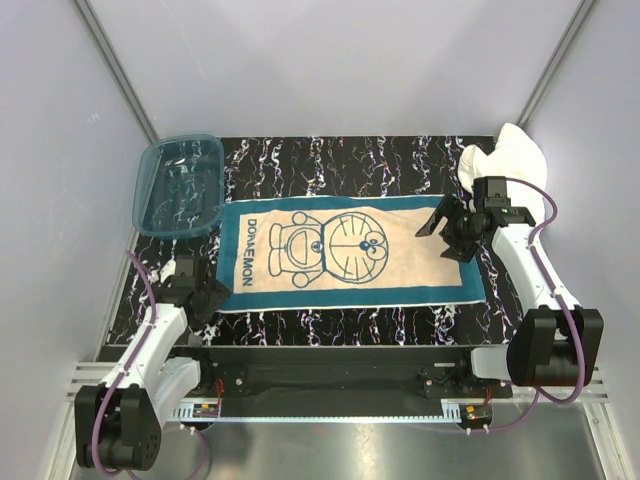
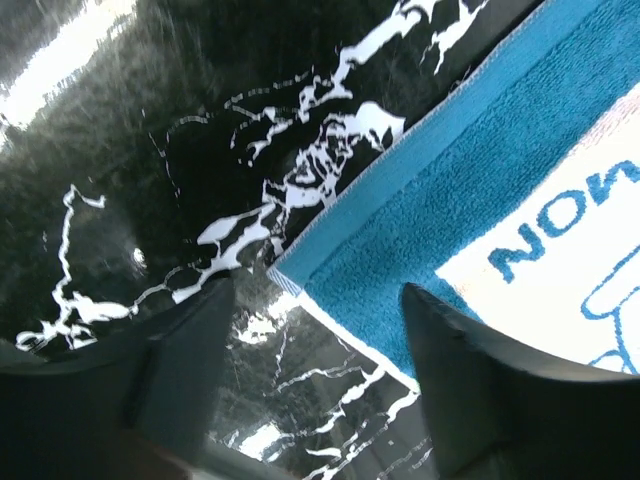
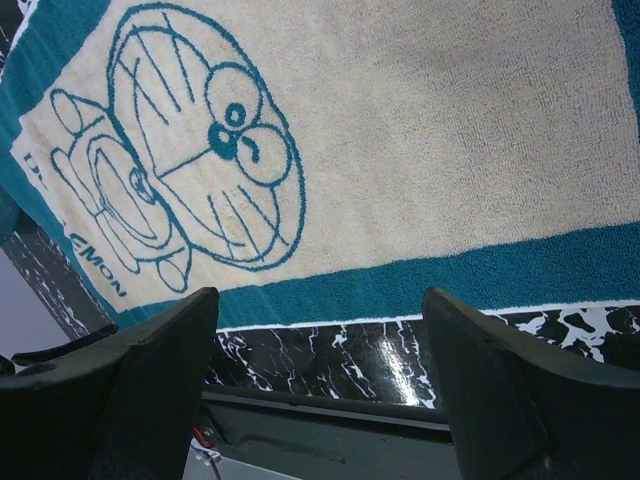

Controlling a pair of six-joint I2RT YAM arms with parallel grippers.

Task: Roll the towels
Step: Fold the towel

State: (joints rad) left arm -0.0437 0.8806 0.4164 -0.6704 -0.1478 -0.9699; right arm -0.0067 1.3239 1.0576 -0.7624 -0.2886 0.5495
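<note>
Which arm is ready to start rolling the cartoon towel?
Probably left. The left hand sits low, open fingers either side of a near corner of the cartoon towel. The right hand, also open, hangs higher over the other end.

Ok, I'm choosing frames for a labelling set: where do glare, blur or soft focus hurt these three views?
Top external: even light, sharp, the printed towel fully legible. Left wrist: blown-out glare on the glossy table at upper left, and the left gripper looks dark and soft. Right wrist: towel print crisp, small reflections on the table, right gripper out of focus.
</note>
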